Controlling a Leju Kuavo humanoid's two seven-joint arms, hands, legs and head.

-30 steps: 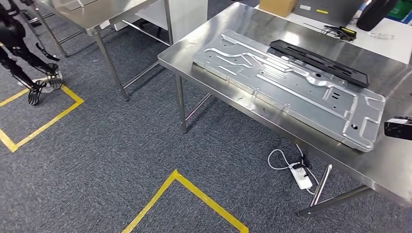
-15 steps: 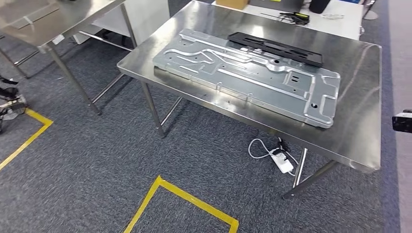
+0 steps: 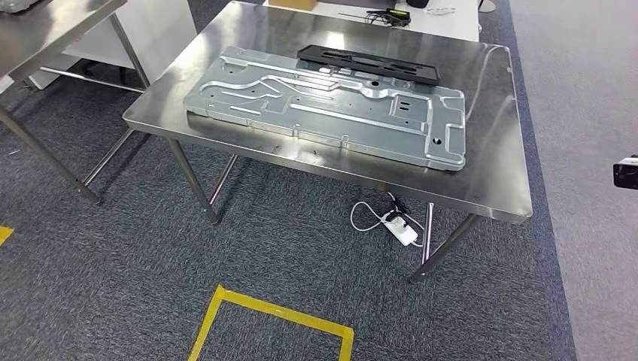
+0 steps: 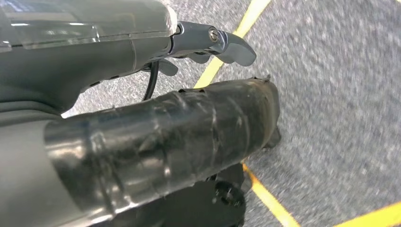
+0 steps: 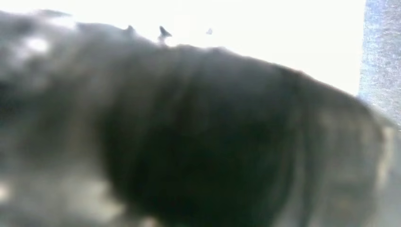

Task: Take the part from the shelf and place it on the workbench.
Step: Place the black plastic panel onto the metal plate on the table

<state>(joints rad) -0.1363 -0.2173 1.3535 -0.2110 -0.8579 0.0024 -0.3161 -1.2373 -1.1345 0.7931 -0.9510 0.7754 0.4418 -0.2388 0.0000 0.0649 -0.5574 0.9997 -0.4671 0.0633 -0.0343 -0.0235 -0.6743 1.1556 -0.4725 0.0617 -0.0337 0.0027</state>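
Note:
The steel workbench (image 3: 496, 162) stands ahead in the head view. On it lies a large silver stamped metal panel (image 3: 331, 105), with a long black part (image 3: 369, 64) just behind it. A small black block (image 3: 626, 171) pokes in at the right edge; I cannot tell what it is. In the left wrist view my left hand (image 4: 156, 142) hangs over carpet, its black-taped thumb and a grey finger (image 4: 227, 45) apart with nothing between them. The right wrist view is a dark blur close to the lens (image 5: 198, 142), so that hand's state is unreadable.
A second steel table (image 3: 45, 30) stands at the left. A white power strip with cable (image 3: 399, 229) lies under the workbench. Yellow floor tape (image 3: 271, 316) marks the grey carpet in front. Behind the bench is a white desk (image 3: 421, 19) with cables.
The whole picture has shifted as the camera turned: the workbench now sits more to the left and in fuller view. The panel and black part have not moved on it.

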